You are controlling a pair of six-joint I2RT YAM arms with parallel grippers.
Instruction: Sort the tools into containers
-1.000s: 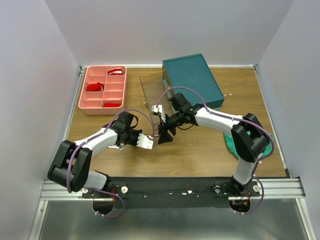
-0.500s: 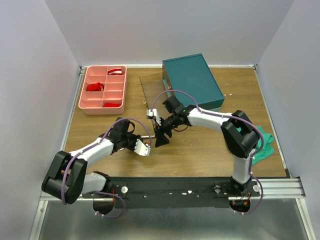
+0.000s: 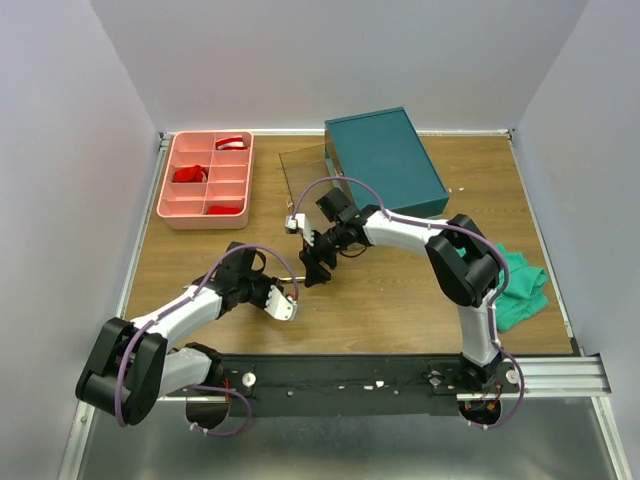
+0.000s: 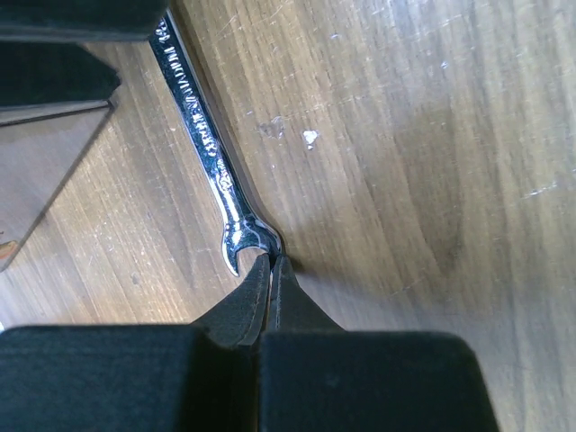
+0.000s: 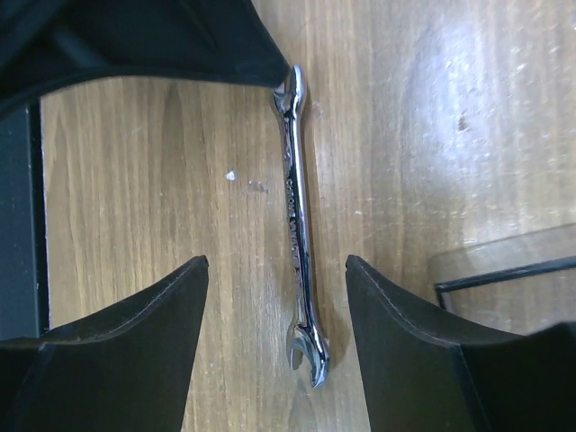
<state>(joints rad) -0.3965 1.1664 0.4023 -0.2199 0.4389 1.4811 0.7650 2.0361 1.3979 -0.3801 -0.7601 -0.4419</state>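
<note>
Left fingers (image 4: pixel 245 306), pressed together, have pulled back, tips touching the wrench (image 4: pixel 203 137) on the counter (image 4: pixel 414 180). Right fingers (image 5: pixel 135 333), spread apart, now straddle it, apparently ready to grasp.

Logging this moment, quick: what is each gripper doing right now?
Left gripper: shut, tips at the wrench end; grip unclear.
Right gripper: open, fingers either side of the wrench, holding nothing.
</note>
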